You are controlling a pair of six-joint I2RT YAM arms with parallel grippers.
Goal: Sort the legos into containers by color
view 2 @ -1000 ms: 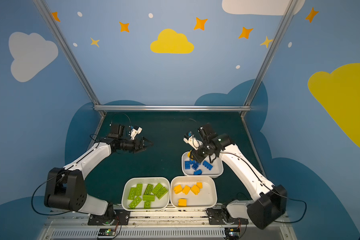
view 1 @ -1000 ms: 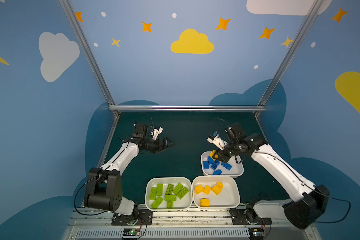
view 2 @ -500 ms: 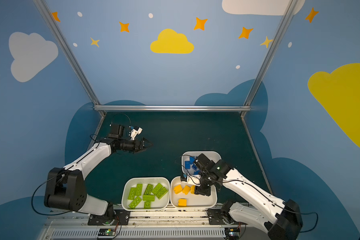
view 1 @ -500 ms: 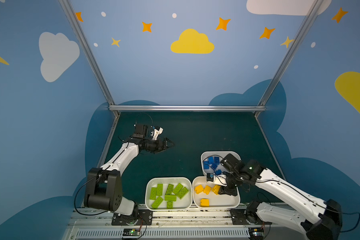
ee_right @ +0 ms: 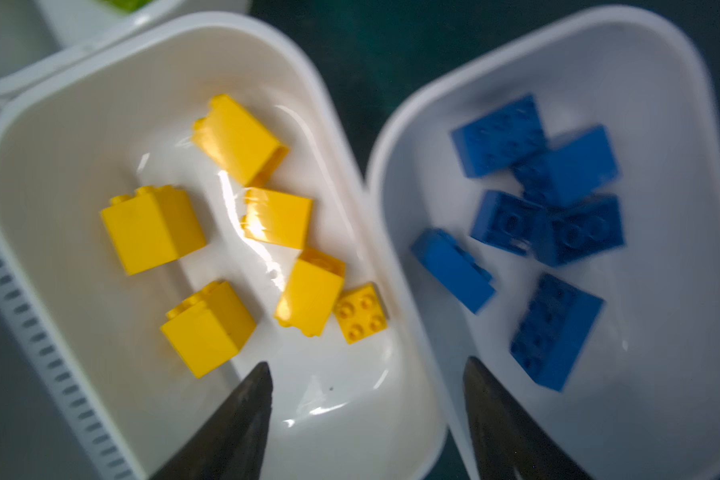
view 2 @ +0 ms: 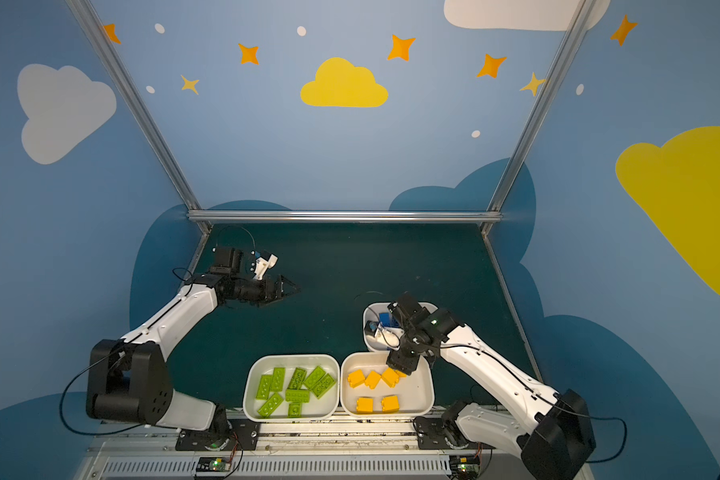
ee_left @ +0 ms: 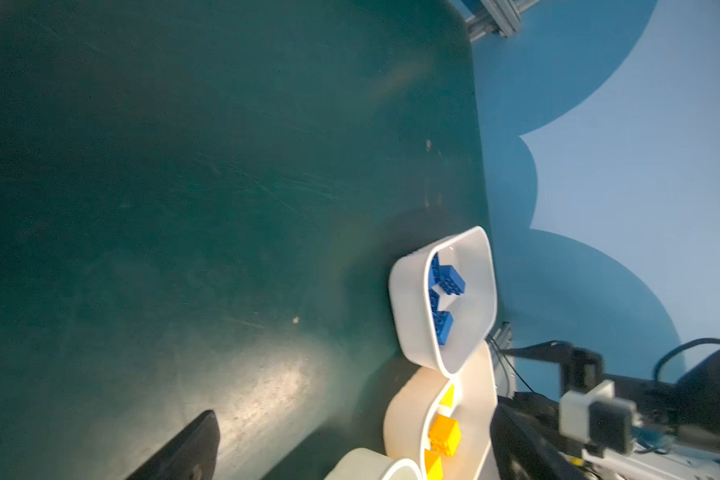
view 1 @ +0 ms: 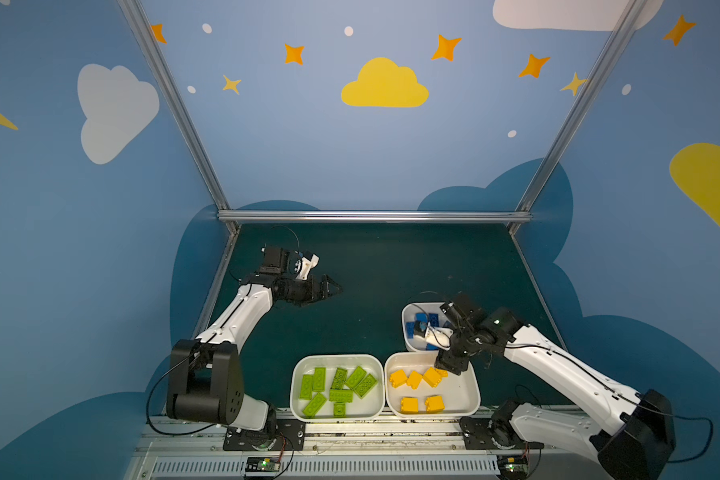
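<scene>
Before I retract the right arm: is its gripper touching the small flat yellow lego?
Apart. The right wrist view shows the right gripper open, and white tray floor separates both fingertips from the small flat yellow lego.

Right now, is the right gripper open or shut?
Open. In the right wrist view, the right gripper shows its dark fingertips well apart, gripping nothing.

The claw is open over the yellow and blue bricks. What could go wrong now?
1. The right gripper hangs open right above the neighbouring edges of the yellow tray and the blue tray. If it dips, it could hit a rim and shove a tray.
2. The small yellow brick lies close to that edge. A bump might flick it in with the blue bricks.
</scene>
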